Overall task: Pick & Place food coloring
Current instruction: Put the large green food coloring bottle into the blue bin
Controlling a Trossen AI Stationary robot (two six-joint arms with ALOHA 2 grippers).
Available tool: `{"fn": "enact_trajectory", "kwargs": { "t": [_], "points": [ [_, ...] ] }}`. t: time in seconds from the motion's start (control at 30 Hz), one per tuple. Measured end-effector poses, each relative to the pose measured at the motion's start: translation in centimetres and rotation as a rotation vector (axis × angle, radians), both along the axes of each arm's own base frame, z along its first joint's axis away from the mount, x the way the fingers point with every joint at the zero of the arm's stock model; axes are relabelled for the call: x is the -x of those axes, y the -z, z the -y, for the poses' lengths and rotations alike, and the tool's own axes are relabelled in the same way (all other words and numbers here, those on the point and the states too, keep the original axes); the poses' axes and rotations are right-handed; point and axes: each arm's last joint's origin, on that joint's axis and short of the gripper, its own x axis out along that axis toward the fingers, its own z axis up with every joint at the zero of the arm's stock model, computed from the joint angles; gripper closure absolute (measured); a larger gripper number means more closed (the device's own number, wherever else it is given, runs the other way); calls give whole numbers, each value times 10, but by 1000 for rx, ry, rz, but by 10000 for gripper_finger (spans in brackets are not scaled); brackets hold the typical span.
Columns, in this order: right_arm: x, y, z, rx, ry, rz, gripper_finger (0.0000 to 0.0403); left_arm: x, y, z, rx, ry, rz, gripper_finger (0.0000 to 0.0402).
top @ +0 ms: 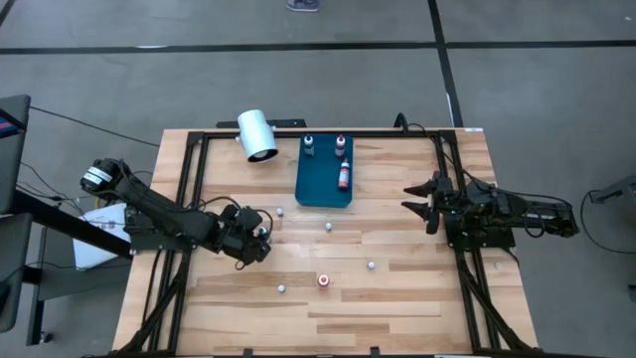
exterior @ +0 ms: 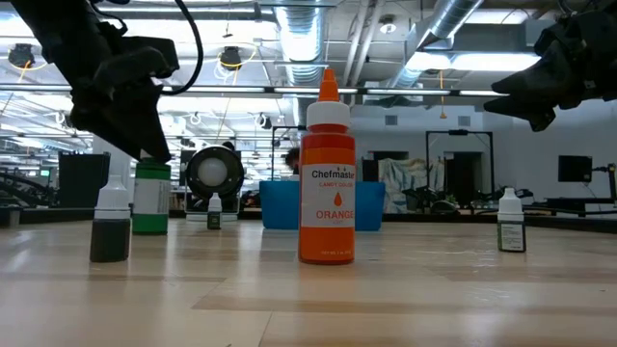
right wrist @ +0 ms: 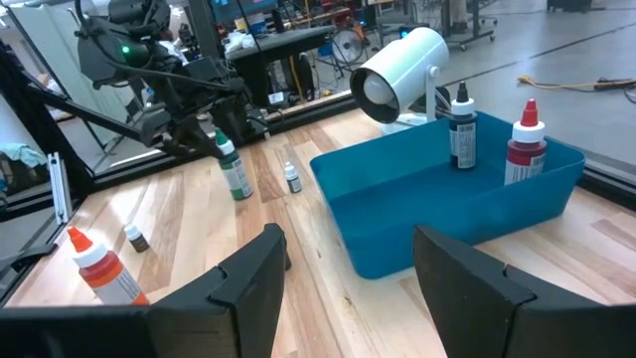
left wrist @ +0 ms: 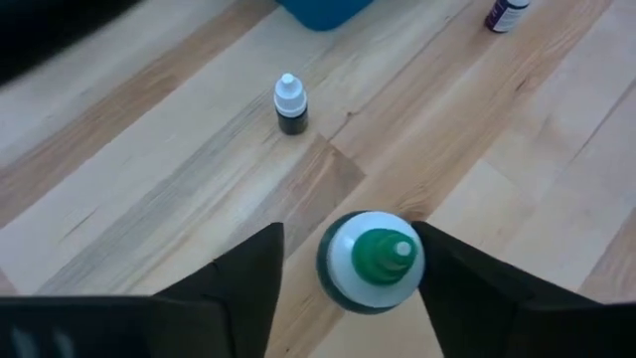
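A green-topped food coloring bottle (left wrist: 370,261) stands upright on the wooden table (top: 417,298), near its left side. My left gripper (left wrist: 348,234) slants down over it, open, one finger on each side; the low view shows the same bottle (exterior: 150,198) under the gripper. An orange bottle (top: 324,280) and several tiny white-capped bottles (top: 328,227) stand about the table's middle. The blue tray (top: 316,194) at the far middle holds a dark-topped bottle (top: 308,146) and two red ones (top: 344,176). My right gripper (top: 417,202) waits open at the right, raised. My left gripper comes at the green-topped bottle from above, slanting down. One finger (left wrist: 447,273) meets the outline of the bottle's shoulder (left wrist: 417,268); bare table shows between the other finger (left wrist: 248,283) and the bottle. Whether either finger touches it, I cannot tell.
A large white cylinder (top: 256,134) lies at the far left beside the tray. A small dark bottle (left wrist: 290,104) stands just beyond the green one. A black frame (top: 189,199) runs along the table's left, far and right edges. Bare wood lies toward the near edge.
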Motion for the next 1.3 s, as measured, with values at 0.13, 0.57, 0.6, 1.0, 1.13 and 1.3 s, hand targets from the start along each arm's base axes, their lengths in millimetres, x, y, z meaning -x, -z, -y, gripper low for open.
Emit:
{"fn": "enact_trajectory", "kwargs": {
  "t": [0.13,0.57,0.6,1.0,1.13,1.3],
  "points": [
    [0,0,0,0,0,0,196,0,0,0,0,0,1,237],
    [0,0,0,0,0,0,196,-3,-1,1,12,11,33,294],
    [0,0,0,0,0,0,196,-3,-2,1,14,8,34,293],
    [0,2,0,-1,0,-23,196,-22,-75,-1,-35,55,20,294],
    [0,2,0,-1,0,-23,196,-25,-109,-1,-59,76,49,294],
    [0,2,0,-1,0,-23,196,-23,-143,-2,-65,83,72,294]
  ]
}}
